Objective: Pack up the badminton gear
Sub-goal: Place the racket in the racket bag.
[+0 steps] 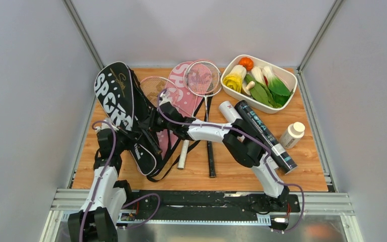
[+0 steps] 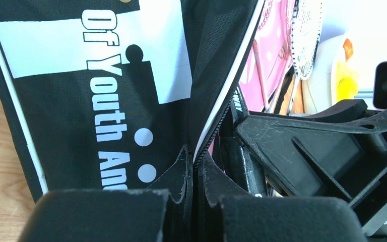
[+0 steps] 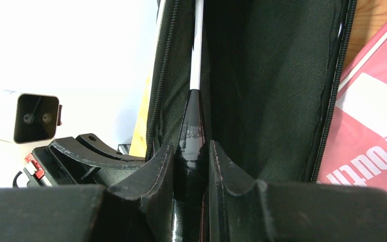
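A black "SPORT" cover (image 1: pixel 115 93) lies at the left, unzipped along its right side. My left gripper (image 2: pixel 195 164) is shut on its zipper edge (image 2: pixel 216 121), low on the cover (image 1: pixel 140 133). My right gripper (image 3: pixel 191 159) is shut on a racket's black cone (image 3: pixel 192 126). The racket's white shaft (image 3: pixel 197 45) runs into the open cover (image 3: pixel 262 75). In the top view this gripper (image 1: pixel 157 118) sits at the cover's opening, with a pink racket head (image 1: pixel 153 86) beside it. A second racket (image 1: pixel 202 78) lies on the pink cover (image 1: pixel 180 88). A white tube (image 1: pixel 229 110) and a black tube (image 1: pixel 264 135) lie to the right.
A white bowl (image 1: pixel 288 75) of toy vegetables stands at the back right. A small white bottle (image 1: pixel 292 135) stands near the right edge. A white handle (image 1: pixel 183 156) and a black handle (image 1: pixel 211 161) point toward the near edge, among the cover's black straps (image 1: pixel 169 164).
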Available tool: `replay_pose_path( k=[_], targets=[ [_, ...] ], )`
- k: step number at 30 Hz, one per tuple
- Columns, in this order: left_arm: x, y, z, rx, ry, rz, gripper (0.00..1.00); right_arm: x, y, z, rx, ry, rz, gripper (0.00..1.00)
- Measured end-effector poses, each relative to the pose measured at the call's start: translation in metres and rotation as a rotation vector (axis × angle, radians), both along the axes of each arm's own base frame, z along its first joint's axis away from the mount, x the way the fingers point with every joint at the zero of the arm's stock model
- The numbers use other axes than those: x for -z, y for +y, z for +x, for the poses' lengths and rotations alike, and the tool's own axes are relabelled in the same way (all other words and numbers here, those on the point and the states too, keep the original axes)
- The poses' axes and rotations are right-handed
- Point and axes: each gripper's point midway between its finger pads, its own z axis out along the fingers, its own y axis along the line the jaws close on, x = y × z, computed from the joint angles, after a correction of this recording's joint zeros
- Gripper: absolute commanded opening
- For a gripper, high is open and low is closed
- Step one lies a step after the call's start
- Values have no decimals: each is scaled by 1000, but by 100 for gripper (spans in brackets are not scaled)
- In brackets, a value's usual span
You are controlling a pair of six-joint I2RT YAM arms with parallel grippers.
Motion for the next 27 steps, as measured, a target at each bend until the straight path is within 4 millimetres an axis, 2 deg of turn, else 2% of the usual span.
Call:
replay_pose_path(
  k=[7, 17, 21, 23, 25, 27],
  targets=[
    [2, -2, 1, 12, 6, -7, 0, 9, -2, 1, -16, 32, -6, 0],
    [2, 0, 2, 28, 0, 26, 0, 44, 1, 1, -18, 88, -13, 2],
    [5, 0, 2, 34, 7, 36, 0, 55, 3, 1, -6, 111, -15, 7],
    [5, 0, 4, 36, 9, 39, 0, 59, 6, 1, -1, 119, -18, 13],
    [7, 1, 6, 38, 11, 43, 0, 63, 11, 1, 11, 122, -31, 24],
    [10, 2, 7, 39, 20, 44, 0, 66, 12, 2, 37, 113, -55, 28]
  ],
)
